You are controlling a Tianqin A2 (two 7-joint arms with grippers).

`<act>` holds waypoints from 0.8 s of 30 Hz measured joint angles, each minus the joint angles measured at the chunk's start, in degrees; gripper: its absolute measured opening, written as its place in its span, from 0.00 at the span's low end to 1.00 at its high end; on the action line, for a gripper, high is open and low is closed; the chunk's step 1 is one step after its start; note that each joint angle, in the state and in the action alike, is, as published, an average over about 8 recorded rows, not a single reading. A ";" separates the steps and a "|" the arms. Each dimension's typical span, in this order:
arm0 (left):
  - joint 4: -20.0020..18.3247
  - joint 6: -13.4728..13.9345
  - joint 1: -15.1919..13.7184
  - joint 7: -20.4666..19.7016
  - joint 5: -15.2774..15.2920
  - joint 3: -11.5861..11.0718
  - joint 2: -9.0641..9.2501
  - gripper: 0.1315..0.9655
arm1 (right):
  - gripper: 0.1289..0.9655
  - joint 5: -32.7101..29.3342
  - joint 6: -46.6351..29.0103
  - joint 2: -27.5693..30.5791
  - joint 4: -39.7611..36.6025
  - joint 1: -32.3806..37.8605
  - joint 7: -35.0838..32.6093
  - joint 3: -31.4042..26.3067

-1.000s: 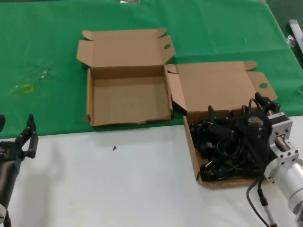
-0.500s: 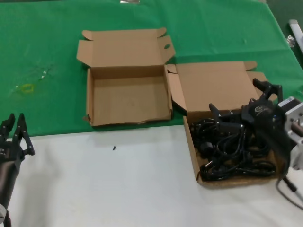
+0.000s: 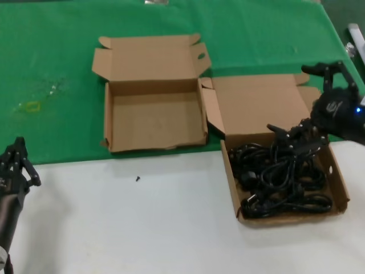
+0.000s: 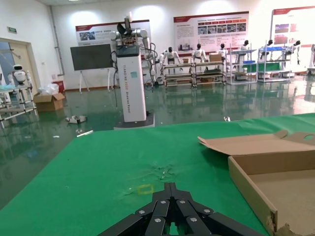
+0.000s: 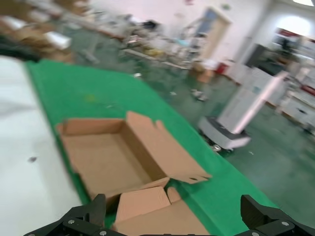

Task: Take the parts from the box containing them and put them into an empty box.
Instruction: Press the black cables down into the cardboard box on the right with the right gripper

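While only your head view shows cords (image 3: 282,180) filling the right box (image 3: 341,181), the left box (image 3: 154,117) sits empty; right gripper (image 3: 311,103) gapes wide, holding nothing, left gripper (image 3: 16,162) closed.

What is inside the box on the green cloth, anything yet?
Empty: the box on the green cloth shows bare cardboard floor; all cords lie in the other box.

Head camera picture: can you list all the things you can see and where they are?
Empty box: one, brown cardboard, lid open, on the green cloth, left of the other box.
Box with cords: one, brown cardboard, lid open, on the right, partly on the white table.
Power cords: a tangled pile, too jumbled to count, black, inside the right box.
Green cloth: one, covers the far part of the table.
White table: one, near part.
Small dark speck: one, on the white table.
Left gripper: shut, black, near left edge.
Right gripper: open, black, above the right box.
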 joint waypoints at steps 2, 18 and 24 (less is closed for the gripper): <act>0.00 0.00 0.00 0.00 0.00 0.00 0.00 0.02 | 1.00 -0.28 -4.62 1.18 -1.18 2.21 -1.72 0.04; 0.00 0.00 0.00 0.00 -0.01 0.00 0.00 0.01 | 1.00 -8.16 -35.52 3.98 -12.86 15.98 -23.76 -5.83; 0.00 0.00 0.00 0.01 -0.01 0.00 0.00 0.01 | 1.00 -12.94 -39.01 1.09 -19.12 19.74 -33.49 -8.27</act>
